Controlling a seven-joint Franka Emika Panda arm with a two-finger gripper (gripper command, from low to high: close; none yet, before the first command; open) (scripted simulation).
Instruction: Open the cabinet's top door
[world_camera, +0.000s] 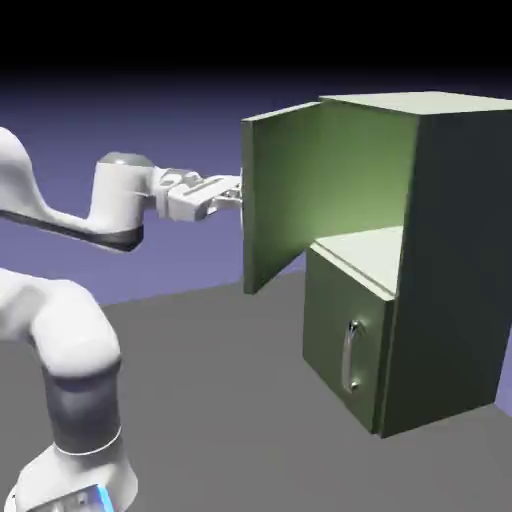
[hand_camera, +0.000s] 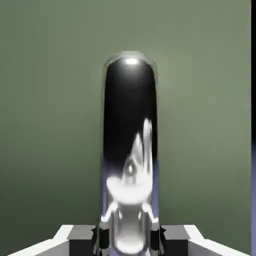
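The olive-green cabinet (world_camera: 440, 260) stands at the right of the exterior view. Its top door (world_camera: 285, 195) is swung wide open toward the arm, and the upper compartment's pale shelf shows behind it. My gripper (world_camera: 236, 193) reaches level to the door's outer face and is shut on the top door's handle. In the hand view the silver handle (hand_camera: 130, 150) fills the middle as a shiny vertical bar against the green door panel (hand_camera: 50, 125). It runs down between my fingertips (hand_camera: 103, 235) at the bottom edge.
The shorter lower door (world_camera: 345, 345) is closed, with its own vertical silver handle (world_camera: 349, 357). The grey table (world_camera: 220, 400) stretches in front of the cabinet. My arm's base and elbow (world_camera: 70, 380) rise at the lower left.
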